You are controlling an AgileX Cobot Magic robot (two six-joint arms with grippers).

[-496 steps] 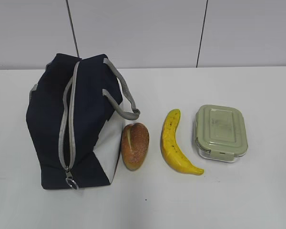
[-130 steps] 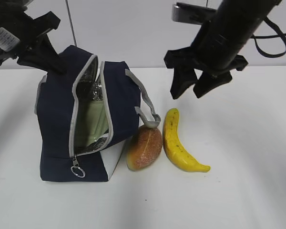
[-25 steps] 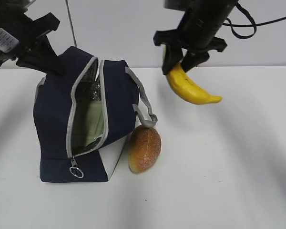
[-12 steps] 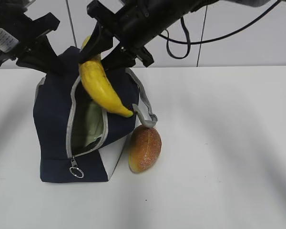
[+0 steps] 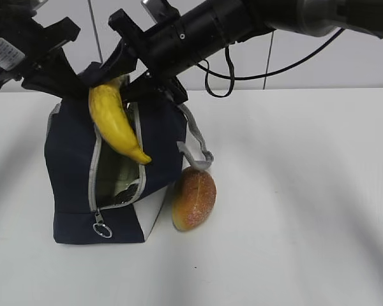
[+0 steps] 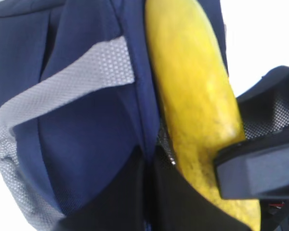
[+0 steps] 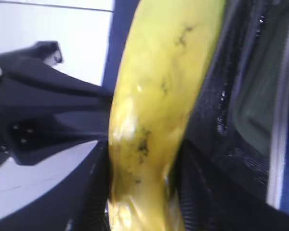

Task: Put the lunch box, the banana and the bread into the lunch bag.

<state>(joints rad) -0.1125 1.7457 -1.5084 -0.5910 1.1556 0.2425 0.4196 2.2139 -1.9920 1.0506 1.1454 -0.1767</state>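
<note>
Support surface: a plain white table (image 5: 293, 210). Two items rest directly on it. The lunch bag (image 5: 70, 166), navy with a white lower side panel, stands directly below the right gripper (image 5: 124, 70), its zipper open and its ring pull low on the front. The bread (image 5: 194, 198) lies below and to the right of that gripper, touching the lunch bag's white panel, under a grey strap handle.

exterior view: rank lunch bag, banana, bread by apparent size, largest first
1. lunch bag, clearly the largest.
2. banana, longer than the bread but slimmer; it hangs in the right pincer above the bag's opening, possibly nearer the camera, so this is less sure.
3. bread, smallest.
</note>
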